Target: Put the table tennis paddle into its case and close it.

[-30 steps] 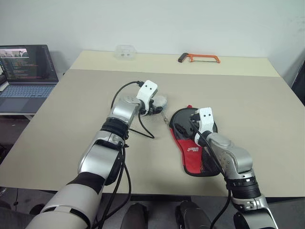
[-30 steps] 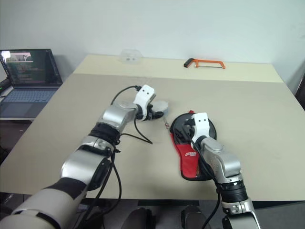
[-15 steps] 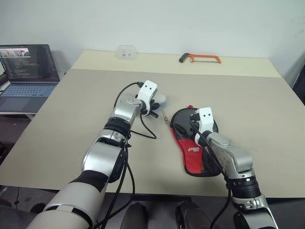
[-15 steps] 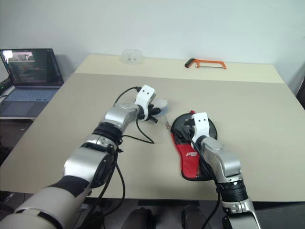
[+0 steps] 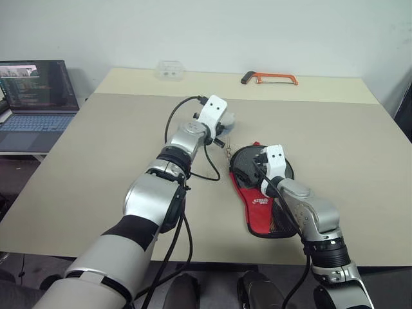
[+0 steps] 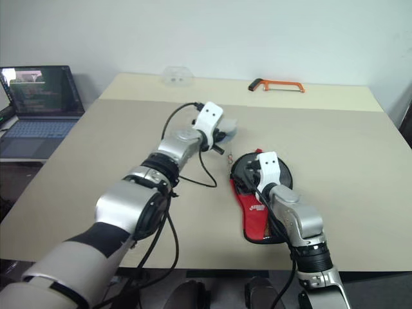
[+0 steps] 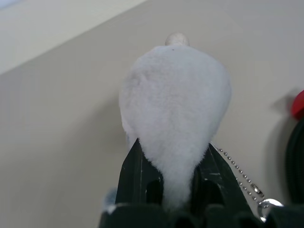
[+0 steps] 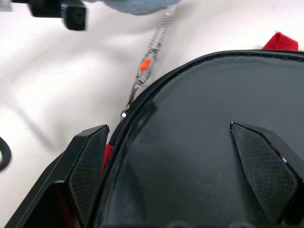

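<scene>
Beside the case [image 5: 257, 193], the left tool [image 7: 173, 183] pinches a white fluffy charm [image 7: 173, 104]; the right tool [image 8: 183, 156] gapes.

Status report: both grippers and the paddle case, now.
Left gripper shut on white plush charm chained to the zipper. Right gripper open over the case. Case zipper not fully closed. Nothing in the way.

case [image 5: 261, 196]: black, red panel | pompom [image 7: 174, 102]: white | hacksaw [image 5: 270, 78]: orange | table [image 5: 96, 148]: beige
</scene>
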{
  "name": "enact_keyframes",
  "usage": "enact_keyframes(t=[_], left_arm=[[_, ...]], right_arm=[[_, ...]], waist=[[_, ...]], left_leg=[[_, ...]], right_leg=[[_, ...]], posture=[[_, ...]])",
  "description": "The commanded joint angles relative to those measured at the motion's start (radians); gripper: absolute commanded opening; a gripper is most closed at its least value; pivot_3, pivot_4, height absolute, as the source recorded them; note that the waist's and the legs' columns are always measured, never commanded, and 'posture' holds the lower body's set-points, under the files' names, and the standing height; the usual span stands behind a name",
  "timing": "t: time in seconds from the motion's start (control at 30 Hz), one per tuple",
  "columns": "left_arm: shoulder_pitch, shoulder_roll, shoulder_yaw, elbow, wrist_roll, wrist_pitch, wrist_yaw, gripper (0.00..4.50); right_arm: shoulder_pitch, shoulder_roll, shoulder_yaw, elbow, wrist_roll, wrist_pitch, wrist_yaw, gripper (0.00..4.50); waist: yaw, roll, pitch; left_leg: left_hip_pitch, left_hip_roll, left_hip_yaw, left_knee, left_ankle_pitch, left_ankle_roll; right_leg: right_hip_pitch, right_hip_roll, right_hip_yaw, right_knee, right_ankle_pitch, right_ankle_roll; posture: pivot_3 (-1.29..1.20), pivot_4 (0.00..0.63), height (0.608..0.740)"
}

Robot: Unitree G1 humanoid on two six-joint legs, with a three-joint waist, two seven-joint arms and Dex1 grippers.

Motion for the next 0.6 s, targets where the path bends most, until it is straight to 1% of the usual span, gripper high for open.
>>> enact_keyframes(t=[0.03,0.27,0.6], left_arm=[[-0.039,-0.017,-0.022,0.012,0.054,-0.046,0.018,0.25],[-0.069,-0.062,-0.081,0.036,0.166,-0.089,0.058,0.25],[-0.127,-0.089,-0.104,0.050,0.264,-0.127,0.143,0.25]], right_arm=[[0.030,0.004,0.012,-0.037,0.001,0.040,0.001,4.50],[0.087,-0.006,0.008,-0.118,0.011,0.093,0.002,4.50],[0.119,0.002,0.016,-0.179,0.014,0.131,0.002,4.50]], waist=[[-0.001,0.000,0.000],[0.002,0.000,0.000],[0.002,0.000,0.000]], left_leg=[[0.000,0.000,0.000,0.000,0.000,0.000],[-0.001,0.000,0.000,0.000,0.000,0.000],[-0.001,0.000,0.000,-0.001,0.000,0.000]], right_leg=[[0.000,0.000,0.000,0.000,0.000,0.000],[0.000,0.000,0.000,-0.002,0.000,0.000],[0.000,0.000,0.000,-0.002,0.000,0.000]], posture=[[0.00,0.150,0.740],[0.00,0.150,0.740],[0.00,0.150,0.740]])
